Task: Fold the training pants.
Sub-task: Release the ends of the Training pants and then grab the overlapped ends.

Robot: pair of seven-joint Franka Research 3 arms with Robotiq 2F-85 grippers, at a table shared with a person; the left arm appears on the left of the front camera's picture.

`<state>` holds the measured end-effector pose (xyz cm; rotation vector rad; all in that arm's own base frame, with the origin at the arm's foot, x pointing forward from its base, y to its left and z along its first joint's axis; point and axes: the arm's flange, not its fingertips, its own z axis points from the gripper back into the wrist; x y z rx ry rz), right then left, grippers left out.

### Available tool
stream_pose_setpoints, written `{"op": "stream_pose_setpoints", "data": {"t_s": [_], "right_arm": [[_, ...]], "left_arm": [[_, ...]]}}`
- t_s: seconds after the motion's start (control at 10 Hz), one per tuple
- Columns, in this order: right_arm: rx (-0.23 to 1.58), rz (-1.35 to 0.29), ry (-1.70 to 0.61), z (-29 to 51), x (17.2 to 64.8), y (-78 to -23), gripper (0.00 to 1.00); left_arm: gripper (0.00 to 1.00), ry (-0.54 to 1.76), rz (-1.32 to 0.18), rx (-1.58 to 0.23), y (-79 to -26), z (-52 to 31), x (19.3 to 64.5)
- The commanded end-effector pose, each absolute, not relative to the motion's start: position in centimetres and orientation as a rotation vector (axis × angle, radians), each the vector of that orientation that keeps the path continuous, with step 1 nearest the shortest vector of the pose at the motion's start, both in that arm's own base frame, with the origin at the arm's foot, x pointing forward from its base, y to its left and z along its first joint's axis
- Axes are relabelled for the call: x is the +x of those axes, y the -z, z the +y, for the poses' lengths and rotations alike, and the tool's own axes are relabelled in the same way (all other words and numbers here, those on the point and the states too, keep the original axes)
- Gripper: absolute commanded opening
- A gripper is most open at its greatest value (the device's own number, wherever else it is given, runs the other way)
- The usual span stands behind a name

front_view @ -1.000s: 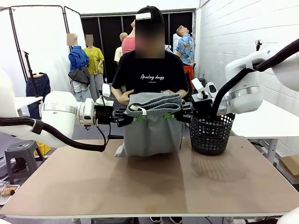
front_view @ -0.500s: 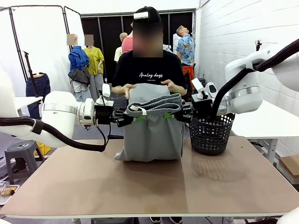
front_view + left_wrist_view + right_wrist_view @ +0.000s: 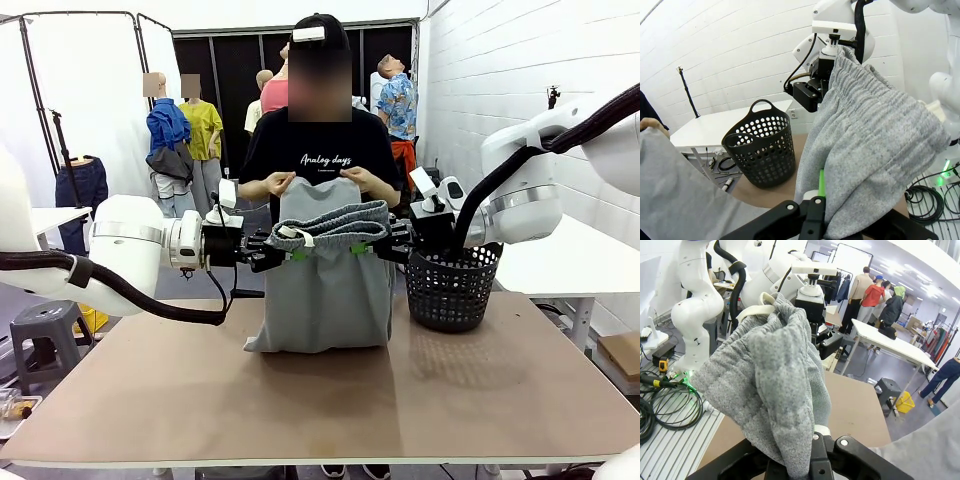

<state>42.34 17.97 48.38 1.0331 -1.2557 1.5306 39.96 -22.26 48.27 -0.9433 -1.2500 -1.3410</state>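
Training pants (image 3: pixel 325 290) hang between left gripper (image 3: pixel 287 251) and right gripper (image 3: pixel 371 246) — basket (image 3: pixel 452 287) on table (image 3: pixel 320 400), right of them.

White-painted brick wall (image 3: pixel 500 90) at right, black curtain (image 3: pixel 235 80) and white screen (image 3: pixel 85 90) behind, brown table (image 3: pixel 320 400) in foreground, grey stool (image 3: pixel 40 325) at left

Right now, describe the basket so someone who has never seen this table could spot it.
On the brown table, look to the robot's right of the hanging light grey sweatpants. The black perforated plastic basket stands near the far edge, the one dark, rigid, hole-dotted thing beside soft grey cloth.
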Motion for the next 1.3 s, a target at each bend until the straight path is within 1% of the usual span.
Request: {"op": "stream_pose_setpoints", "data": {"t_s": [0.0,1.2], "right_arm": [[1.034,-1.261,-1.537,18.03,42.11,-48.47,0.00],[1.034,-1.261,-1.537,18.03,42.11,-48.47,0.00]], "left_arm": [[0.00,1.343,-1.256,-0.944,-48.56,-22.27,39.85],[0.00,1.343,-1.256,-0.944,-48.56,-22.27,39.85]]}}
